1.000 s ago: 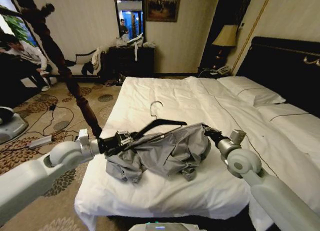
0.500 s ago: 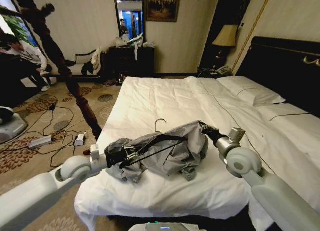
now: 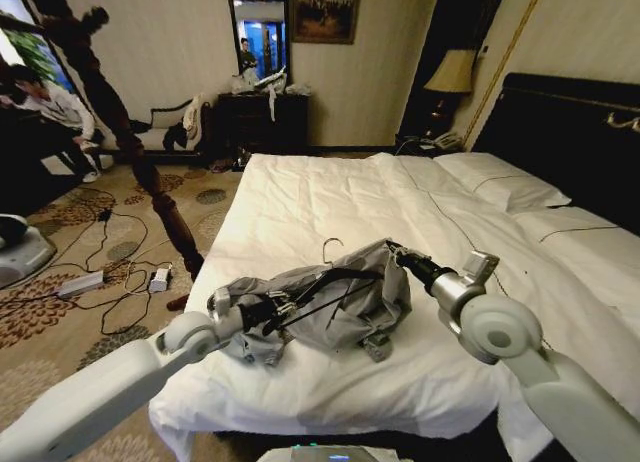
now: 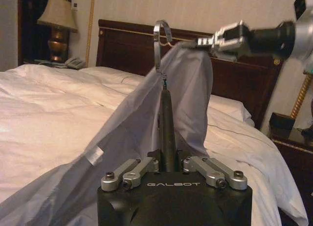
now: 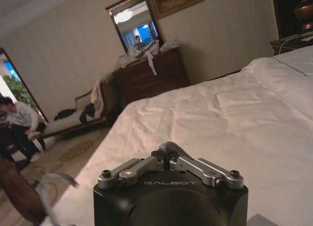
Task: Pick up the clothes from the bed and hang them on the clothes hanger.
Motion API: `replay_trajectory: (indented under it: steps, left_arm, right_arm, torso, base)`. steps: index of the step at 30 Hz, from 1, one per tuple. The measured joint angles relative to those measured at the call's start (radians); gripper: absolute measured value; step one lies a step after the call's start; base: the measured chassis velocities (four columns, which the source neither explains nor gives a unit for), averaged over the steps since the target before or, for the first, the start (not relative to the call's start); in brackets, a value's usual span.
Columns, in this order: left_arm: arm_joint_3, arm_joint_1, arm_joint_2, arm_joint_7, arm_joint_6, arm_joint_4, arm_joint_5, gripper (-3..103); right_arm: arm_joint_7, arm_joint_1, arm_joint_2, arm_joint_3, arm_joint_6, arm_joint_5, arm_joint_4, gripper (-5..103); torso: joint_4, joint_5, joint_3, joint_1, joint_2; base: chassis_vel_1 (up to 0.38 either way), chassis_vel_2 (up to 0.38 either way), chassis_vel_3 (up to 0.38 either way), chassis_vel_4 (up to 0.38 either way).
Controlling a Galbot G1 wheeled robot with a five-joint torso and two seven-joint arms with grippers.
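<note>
The left gripper [image 4: 166, 163] is clamping its fingers tight on the black clothes hanger [image 3: 325, 287], the grey clothes [image 3: 335, 302] draping around it over the bed [image 3: 330, 197]. The right gripper [image 3: 392, 250] is pinching the fabric's upper edge, just beside the hook.

Hanger drawn into the shirt
The clothes hanger [image 3: 318, 285] has sunk from above the grey shirt [image 3: 340, 302] into its folds; left gripper [image 3: 268, 312] has moved down.
</note>
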Motion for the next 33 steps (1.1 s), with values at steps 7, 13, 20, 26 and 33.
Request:
replay_trajectory:
  steps: [7,13,20,26,33]
  left_arm:
    - [0.077,-0.082,-0.044,-0.036,0.002,0.03,-0.02,15]
    - [0.12,-0.134,-0.153,-0.107,0.007,0.08,-0.072,15]
    - [0.142,-0.143,-0.238,-0.132,0.008,0.103,-0.083,15]
    - [0.141,-0.139,-0.248,-0.138,0.008,0.11,-0.083,15]
    - [0.126,-0.133,-0.281,-0.139,-0.002,0.116,-0.089,15]
  right_arm:
    - [0.022,-0.002,-0.003,0.033,0.003,0.076,0.035,0]
    - [0.06,-0.015,-0.002,0.053,0.012,0.179,0.073,0]
    - [0.055,-0.026,0.017,0.015,0.002,0.147,0.053,0]
    - [0.047,-0.046,0.029,-0.008,-0.006,0.135,0.062,0]
    - [0.031,-0.075,0.048,-0.058,-0.032,0.065,0.066,0]
  torso:
    - [-0.0003,0.0003,0.0,0.0,0.0]
    - [-0.0004,0.0001,0.0,0.0,0.0]
    - [-0.0003,0.0,0.0,0.0,0.0]
    - [0.0,0.0001,0.0,0.0,0.0]
    - [-0.0004,0.0001,0.0,0.0,0.0]
  base:
    - [0.0,0.0,0.0,0.0]
    - [0.0,0.0,0.0,0.0]
    - [0.0,0.0,0.0,0.0]
    - [0.0,0.0,0.0,0.0]
    - [0.0,0.0,0.0,0.0]
